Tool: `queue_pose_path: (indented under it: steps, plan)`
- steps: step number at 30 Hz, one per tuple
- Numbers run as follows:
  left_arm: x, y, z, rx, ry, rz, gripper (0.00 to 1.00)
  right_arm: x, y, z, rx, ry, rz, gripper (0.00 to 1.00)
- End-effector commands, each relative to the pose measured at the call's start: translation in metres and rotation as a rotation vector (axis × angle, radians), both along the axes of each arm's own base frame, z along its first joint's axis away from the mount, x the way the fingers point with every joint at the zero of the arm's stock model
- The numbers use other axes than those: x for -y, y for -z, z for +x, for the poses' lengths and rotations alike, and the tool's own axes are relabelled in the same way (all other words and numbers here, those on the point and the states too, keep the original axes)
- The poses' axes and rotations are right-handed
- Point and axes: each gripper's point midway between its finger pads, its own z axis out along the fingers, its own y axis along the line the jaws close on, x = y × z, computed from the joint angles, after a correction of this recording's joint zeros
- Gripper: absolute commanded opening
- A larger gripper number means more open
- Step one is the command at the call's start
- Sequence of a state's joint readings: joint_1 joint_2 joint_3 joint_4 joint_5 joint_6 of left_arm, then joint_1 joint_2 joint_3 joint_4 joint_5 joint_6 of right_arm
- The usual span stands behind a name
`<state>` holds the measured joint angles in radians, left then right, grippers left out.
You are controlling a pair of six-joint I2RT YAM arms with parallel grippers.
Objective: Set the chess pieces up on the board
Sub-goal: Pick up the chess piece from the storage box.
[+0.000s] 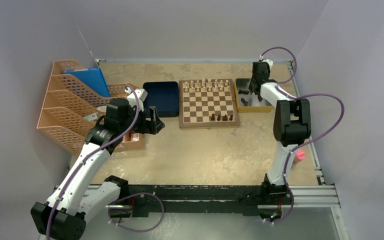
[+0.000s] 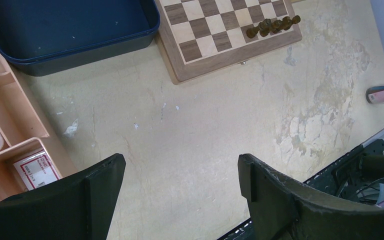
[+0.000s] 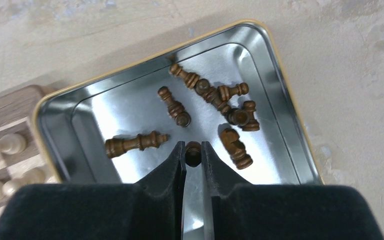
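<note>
The board (image 1: 209, 103) lies at the table's back centre, with pale pieces along its far rows and a few dark chess pieces (image 1: 221, 118) on its near row. More dark chess pieces (image 3: 207, 95) lie toppled in a silver metal tray (image 3: 275, 95) to the board's right. Over that tray my right gripper (image 3: 193, 150) is shut on one dark chess piece (image 3: 193, 153), pinched between the fingertips. My left gripper (image 2: 180, 172) hangs open over bare table left of the board, holding nothing. The board's near corner (image 2: 230, 55) and its dark pieces (image 2: 272, 26) show in the left wrist view.
A dark blue tray (image 1: 161, 97) sits against the board's left edge. Orange mesh file racks (image 1: 65, 107) with a blue folder line the left side. A pink object (image 1: 300, 156) lies near the right arm's base. A metal rail (image 1: 310, 195) runs along the front.
</note>
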<state>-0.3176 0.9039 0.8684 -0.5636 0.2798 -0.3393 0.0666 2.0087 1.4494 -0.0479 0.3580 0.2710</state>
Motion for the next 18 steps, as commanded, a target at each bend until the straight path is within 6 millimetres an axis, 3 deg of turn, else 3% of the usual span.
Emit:
queue_pose_path:
  steps: [1, 11, 18]
  plan:
    - [0.007, -0.006, 0.001, 0.027, 0.032, -0.019, 0.83, -0.016, -0.052, 0.000, 0.084, 0.008, 0.002, 0.11]
    - [0.008, -0.006, 0.001, 0.028, 0.038, -0.024, 0.83, -0.083, -0.092, -0.029, 0.132, -0.125, 0.041, 0.13]
    - [0.006, -0.007, 0.001, 0.033, 0.031, -0.020, 0.83, -0.132, -0.083, -0.062, 0.099, -0.258, 0.104, 0.12]
